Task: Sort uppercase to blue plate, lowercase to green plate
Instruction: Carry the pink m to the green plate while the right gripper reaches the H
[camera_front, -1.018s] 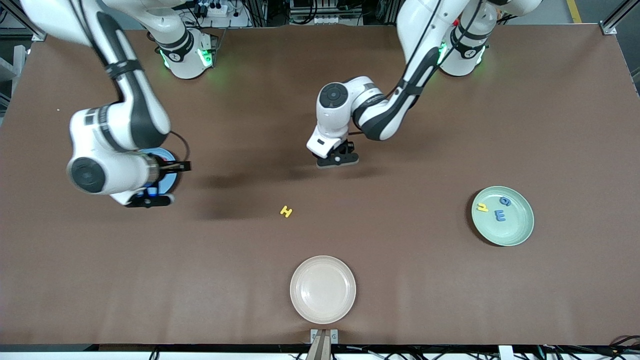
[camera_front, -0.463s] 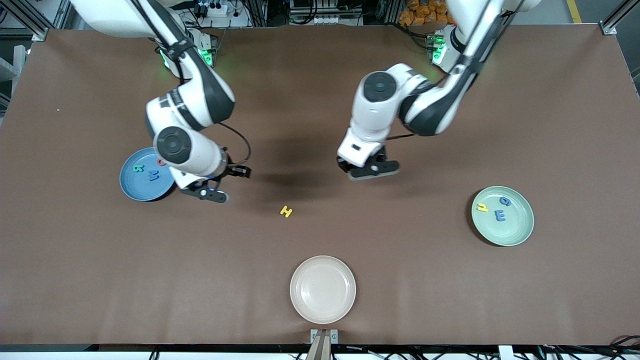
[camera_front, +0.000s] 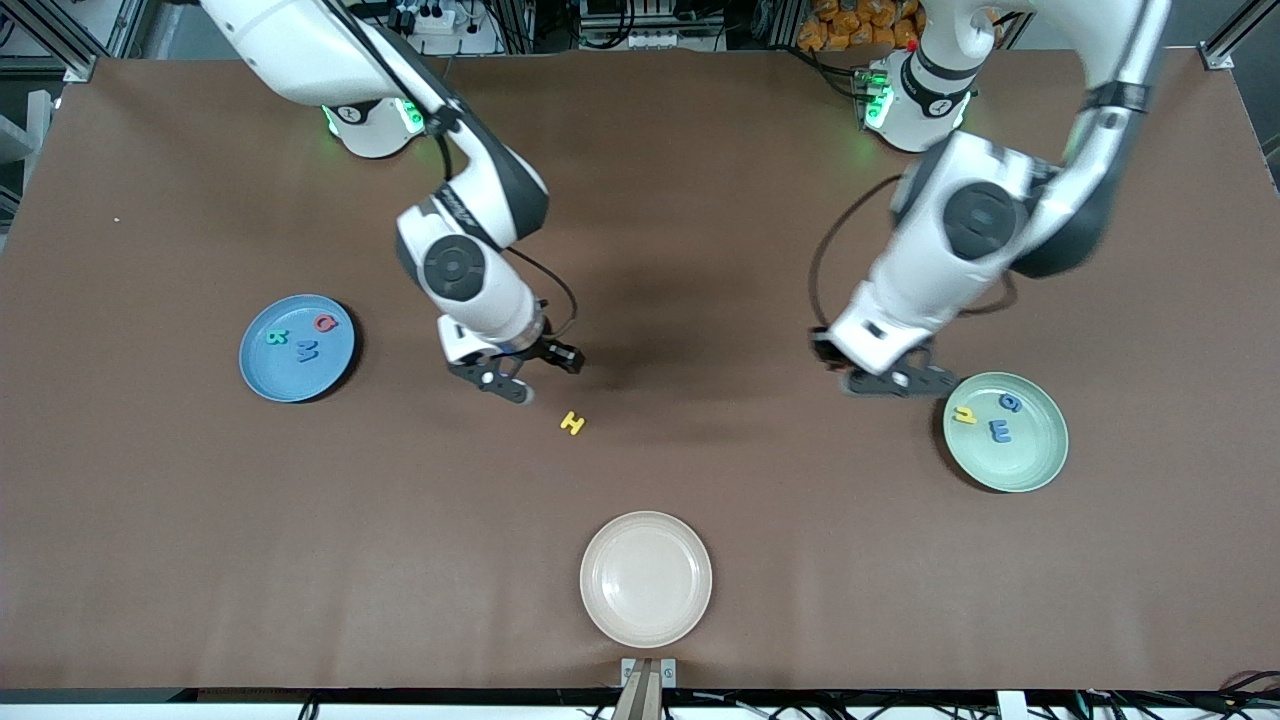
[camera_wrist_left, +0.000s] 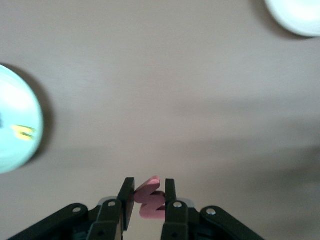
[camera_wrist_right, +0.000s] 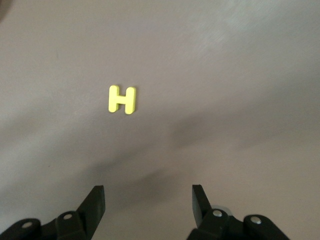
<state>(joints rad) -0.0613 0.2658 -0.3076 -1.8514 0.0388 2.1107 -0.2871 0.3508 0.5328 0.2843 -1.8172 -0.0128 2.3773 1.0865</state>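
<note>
— Brown counter (camera_front: 760, 560), three plates on it. We log the blue plate (camera_front: 262, 372) at the right arm's end, carrying three letters: a teal R (camera_front: 276, 337), a red Q (camera_front: 325, 323) and a blue M (camera_front: 307, 350).

— Agreed. We put the green plate (camera_front: 1040, 465) at the left arm's end, with a yellow hooked letter (camera_front: 964, 414), a blue g (camera_front: 1010, 402) and a blue e-like letter (camera_front: 999, 431) in it. A cream plate (camera_front: 646, 578) sits nearest the front camera, midway along the counter.

— Yellow H (camera_front: 572, 423) lies flat on bare counter between the blue and green plates, farther from the camera than the cream plate. In the right wrist view we see the same H (camera_wrist_right: 122, 99), untouched.

— Right tool (camera_front: 512, 372) hangs over the counter just beside the H, toward the blue plate's side. Its fingers (camera_wrist_right: 95, 202) are spread wide with nothing between them.

— Left tool (camera_front: 885, 375) is over the counter just beside the green plate's rim, not over the plate itself. From its wrist camera we note the left tool (camera_wrist_left: 146, 200) pinching a small red letter (camera_wrist_left: 149, 197) between its fingers, held on edge. The plate's pale rim (camera_wrist_left: 31, 131) shows off to one side.
</note>
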